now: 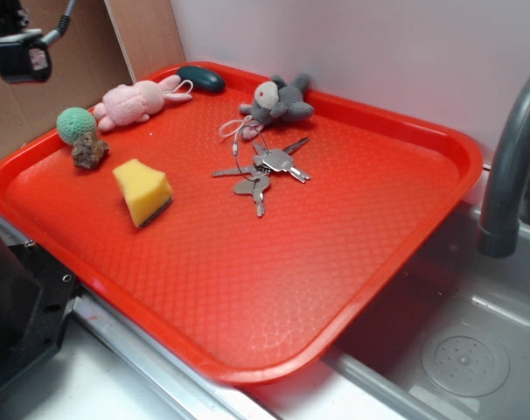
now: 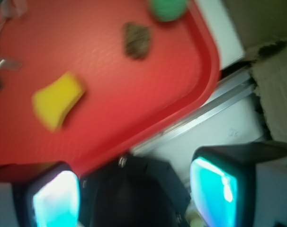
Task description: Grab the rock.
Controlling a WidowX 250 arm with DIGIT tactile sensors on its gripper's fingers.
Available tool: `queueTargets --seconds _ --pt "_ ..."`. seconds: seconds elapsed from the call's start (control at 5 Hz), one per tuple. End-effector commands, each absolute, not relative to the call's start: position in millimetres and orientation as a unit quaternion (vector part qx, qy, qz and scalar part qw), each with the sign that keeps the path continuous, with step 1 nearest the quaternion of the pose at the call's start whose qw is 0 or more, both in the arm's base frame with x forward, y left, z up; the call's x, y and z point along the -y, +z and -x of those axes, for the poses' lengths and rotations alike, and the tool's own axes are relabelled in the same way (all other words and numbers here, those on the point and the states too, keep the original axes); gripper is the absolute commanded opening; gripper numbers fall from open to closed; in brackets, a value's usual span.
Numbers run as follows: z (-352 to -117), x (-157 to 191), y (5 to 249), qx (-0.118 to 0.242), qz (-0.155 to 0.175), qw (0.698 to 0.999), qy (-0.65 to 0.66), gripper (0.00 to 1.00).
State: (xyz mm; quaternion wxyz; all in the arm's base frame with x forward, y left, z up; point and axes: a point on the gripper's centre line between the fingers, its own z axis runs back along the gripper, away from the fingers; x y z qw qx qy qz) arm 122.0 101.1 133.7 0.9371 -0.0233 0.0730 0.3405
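The rock (image 1: 89, 150) is a small jagged brown-grey lump on the red tray (image 1: 335, 262), near its left edge, close to the green crocheted ball (image 1: 75, 123). In the wrist view the rock (image 2: 137, 40) lies near the top, below the green ball (image 2: 168, 8). My gripper (image 2: 134, 196) is open, its two teal pads (image 2: 56, 201) wide apart at the bottom of the wrist view. It hangs above the tray's edge and the black robot base, well apart from the rock. Only part of the arm (image 1: 20, 44) shows at the exterior view's top left.
A yellow sponge (image 1: 142, 191) lies right of the rock. A pink plush bunny (image 1: 134, 101), a dark teal oval object (image 1: 201, 79), a grey plush toy (image 1: 278, 102) and keys (image 1: 265, 171) lie further back. A grey faucet (image 1: 510, 166) and sink (image 1: 466, 350) are on the right.
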Motion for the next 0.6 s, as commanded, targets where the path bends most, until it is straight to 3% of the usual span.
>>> queueTargets --seconds 0.0,0.2,0.4 --pt "-126 -154 85 0.038 -0.051 0.867 0.494 1.00" --pt "-150 -151 70 0.078 -0.078 0.886 0.450 1.00" --pt "-167 -142 64 0.097 -0.070 0.905 0.409 1.00"
